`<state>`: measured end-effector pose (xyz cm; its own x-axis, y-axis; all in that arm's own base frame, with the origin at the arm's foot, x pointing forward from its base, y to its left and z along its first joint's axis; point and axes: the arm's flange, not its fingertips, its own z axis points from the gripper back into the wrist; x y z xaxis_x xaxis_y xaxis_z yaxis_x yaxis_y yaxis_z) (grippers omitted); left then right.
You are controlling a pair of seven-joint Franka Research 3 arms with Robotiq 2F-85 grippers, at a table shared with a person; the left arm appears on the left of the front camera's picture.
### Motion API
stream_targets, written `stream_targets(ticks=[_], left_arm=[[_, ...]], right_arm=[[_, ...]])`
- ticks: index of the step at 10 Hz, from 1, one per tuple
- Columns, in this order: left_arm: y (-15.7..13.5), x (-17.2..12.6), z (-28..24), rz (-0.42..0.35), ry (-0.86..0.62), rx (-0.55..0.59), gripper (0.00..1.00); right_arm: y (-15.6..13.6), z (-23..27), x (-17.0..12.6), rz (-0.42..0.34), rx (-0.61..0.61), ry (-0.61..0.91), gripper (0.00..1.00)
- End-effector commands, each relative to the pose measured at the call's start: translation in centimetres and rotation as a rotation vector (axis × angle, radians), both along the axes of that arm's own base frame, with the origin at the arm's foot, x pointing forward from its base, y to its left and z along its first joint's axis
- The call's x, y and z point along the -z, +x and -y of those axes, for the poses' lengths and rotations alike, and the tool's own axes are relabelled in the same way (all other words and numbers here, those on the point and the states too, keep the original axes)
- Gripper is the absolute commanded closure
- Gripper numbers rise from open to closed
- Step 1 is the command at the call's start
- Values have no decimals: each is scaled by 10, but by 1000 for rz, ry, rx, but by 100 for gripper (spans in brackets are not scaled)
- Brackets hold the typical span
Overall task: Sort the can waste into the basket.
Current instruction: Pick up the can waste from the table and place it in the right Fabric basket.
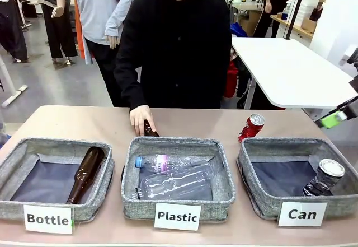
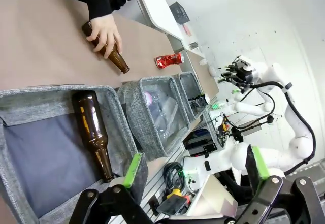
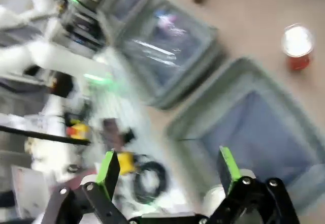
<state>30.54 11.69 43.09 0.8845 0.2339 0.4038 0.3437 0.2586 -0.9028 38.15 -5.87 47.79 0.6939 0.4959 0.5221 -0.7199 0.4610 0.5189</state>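
Note:
The red crushed can (image 1: pixel 251 126) stands on the table just behind the Can basket (image 1: pixel 258 195); it also shows as the red can (image 2: pixel 169 60) and the red can (image 3: pixel 297 43). A grey-black can (image 1: pixel 327 175) leans in that basket's right corner. My right gripper (image 1: pixel 337 118) hovers at the right edge above the basket, and in its own blurred view the right gripper (image 3: pixel 168 169) is open over the Can basket (image 3: pixel 254 117). My left gripper (image 2: pixel 195 167) is open with nothing between its fingers, off to the side of the Bottle basket (image 2: pixel 30 104).
A person's hand (image 1: pixel 140 118) rests on a brown bottle (image 1: pixel 150 129) behind the Plastic basket (image 1: pixel 134 202), which holds clear bottles (image 1: pixel 173 177). Another brown bottle (image 1: pixel 85 174) lies in the Bottle basket (image 1: pixel 11 205). Bare table lies behind the baskets.

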Motion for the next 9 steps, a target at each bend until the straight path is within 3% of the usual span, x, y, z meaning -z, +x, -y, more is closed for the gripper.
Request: stream_targets(ticks=[1, 2, 3, 4, 7, 8, 9], left_arm=[[-1, 0, -1, 4, -5, -10, 0], [-1, 0, -1, 4, -5, -10, 0], [-1, 0, -1, 4, -5, -10, 0], [-1, 0, -1, 4, -5, -10, 0], [-1, 0, -1, 4, -5, -10, 0], [0, 0, 0, 0, 0, -1, 0], [-21, -31, 0, 62, -11, 131, 0]], right_arm=[[18, 5, 29, 387, 9, -148, 0], [30, 7, 38, 388, 16, -210, 0], [41, 13, 46, 342, 42, -231, 0], [30, 12, 20, 273, -40, -164, 0], [30, 12, 20, 273, -40, -164, 0], [33, 14, 29, 306, -37, -179, 0], [66, 20, 31, 374, -60, -139, 0]])
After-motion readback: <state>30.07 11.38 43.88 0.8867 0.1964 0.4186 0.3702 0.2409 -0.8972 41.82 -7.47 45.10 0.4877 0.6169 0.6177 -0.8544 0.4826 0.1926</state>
